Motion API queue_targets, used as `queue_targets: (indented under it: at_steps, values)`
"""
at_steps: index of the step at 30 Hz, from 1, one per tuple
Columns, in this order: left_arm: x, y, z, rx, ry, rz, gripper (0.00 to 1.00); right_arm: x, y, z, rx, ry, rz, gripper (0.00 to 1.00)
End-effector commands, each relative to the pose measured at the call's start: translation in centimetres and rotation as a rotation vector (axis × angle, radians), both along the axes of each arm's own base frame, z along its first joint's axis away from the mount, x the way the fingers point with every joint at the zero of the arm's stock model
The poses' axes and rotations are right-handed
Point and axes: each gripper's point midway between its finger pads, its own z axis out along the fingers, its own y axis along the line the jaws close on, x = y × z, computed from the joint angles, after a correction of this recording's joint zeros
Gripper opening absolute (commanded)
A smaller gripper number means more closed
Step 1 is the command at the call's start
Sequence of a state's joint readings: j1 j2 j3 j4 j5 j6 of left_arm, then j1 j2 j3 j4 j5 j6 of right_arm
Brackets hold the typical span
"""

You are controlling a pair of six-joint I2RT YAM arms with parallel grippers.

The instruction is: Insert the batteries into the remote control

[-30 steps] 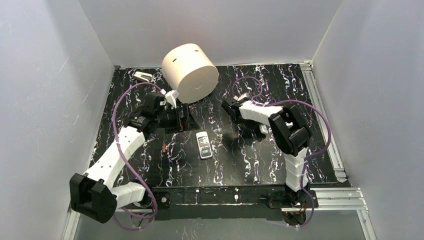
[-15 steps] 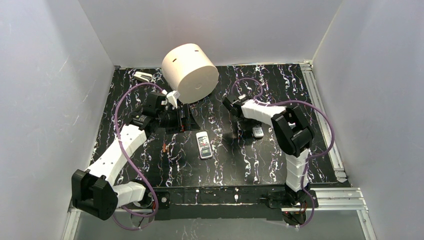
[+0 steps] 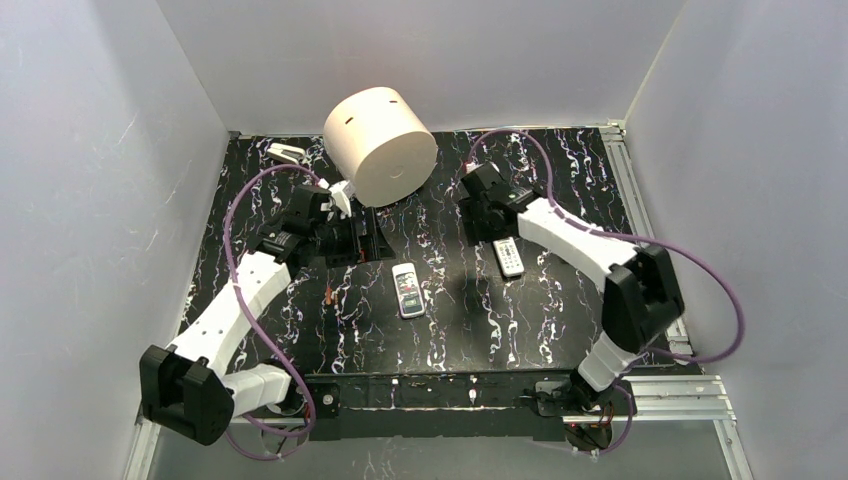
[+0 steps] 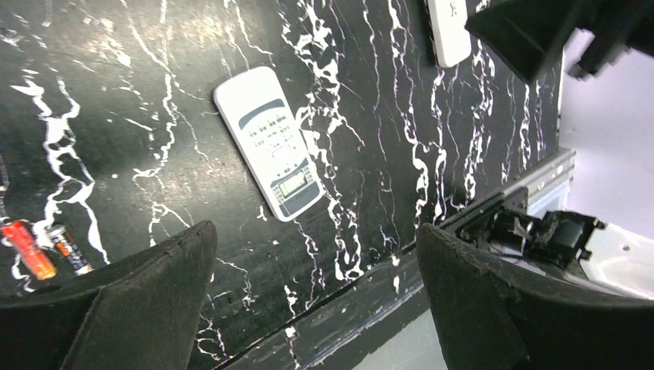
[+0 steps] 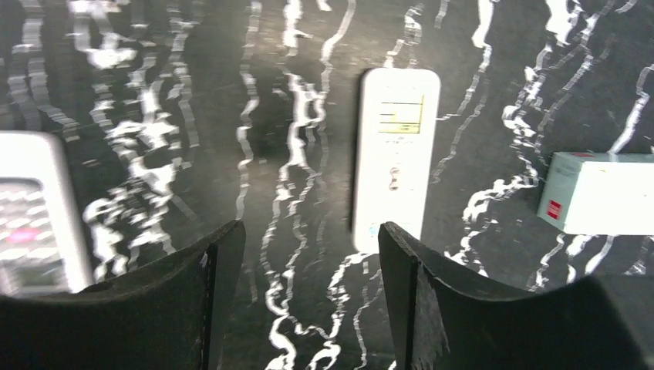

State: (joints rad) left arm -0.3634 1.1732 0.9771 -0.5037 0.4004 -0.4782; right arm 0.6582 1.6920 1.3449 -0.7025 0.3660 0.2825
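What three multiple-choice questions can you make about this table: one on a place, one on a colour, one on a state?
1. Where are the batteries?
A. on the table, left of the middle remote
B. in a bowl
C. on top of that remote

2. What colour is the big cylinder?
A. blue
B. cream
C. green

3. How is the left pincer?
A. shut on a battery
B. shut on a remote
C. open and empty

Answers: 1 A, they lie on the dark surface beside that remote. 2 B, its side and flat face both look cream. 3 C, its fingers stand wide apart with nothing between them.
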Motion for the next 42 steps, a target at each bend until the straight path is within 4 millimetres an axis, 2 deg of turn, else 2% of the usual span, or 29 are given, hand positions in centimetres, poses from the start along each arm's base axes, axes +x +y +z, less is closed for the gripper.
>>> queue_targets:
  at_steps: [1,5,9,14,17,19,28,35,38,41,42]
  values:
    - [0.7,2.0,2.0,0.047,-0.102,0.110,0.99,-1.9,5.7,2.5,0.279,-0.043,0.088,0.74]
    - [1.0,3.9,2.4,0.088,-0.154,0.226,0.99,-4.5,10.7,2.7,0.386,-0.063,0.132,0.80]
    - [0.7,5.2,2.7,0.100,-0.190,0.299,0.99,-7.2,15.0,0.6,0.383,-0.031,0.143,0.83]
    - [0.1,5.9,2.4,0.119,-0.193,0.313,0.98,-9.2,17.6,-2.4,0.289,-0.019,0.104,0.87]
    - [-0.2,6.0,2.0,0.126,-0.180,0.311,0.98,-9.7,18.2,-3.8,0.258,-0.002,0.090,0.91]
    - [-0.3,5.9,1.7,0.127,-0.173,0.307,0.99,-9.7,18.4,-4.4,0.232,-0.007,0.090,0.98]
    - [-0.1,6.1,1.7,0.134,-0.176,0.312,0.98,-9.0,18.8,-7.0,0.113,0.001,0.100,0.97]
    - [-0.2,6.5,1.4,0.142,-0.177,0.334,0.99,-8.7,19.2,-8.3,0.081,0.009,0.093,0.84]
    - [-0.3,6.6,1.4,0.144,-0.176,0.338,0.99,-8.7,19.1,-8.6,0.081,0.019,0.083,0.73]
    - [-0.3,6.6,1.4,0.142,-0.173,0.346,0.98,-8.6,18.8,-8.3,0.088,0.000,0.062,0.60]
    - [-0.3,6.6,1.5,0.137,-0.171,0.352,0.98,-8.3,18.9,-7.4,0.108,-0.026,0.051,0.58]
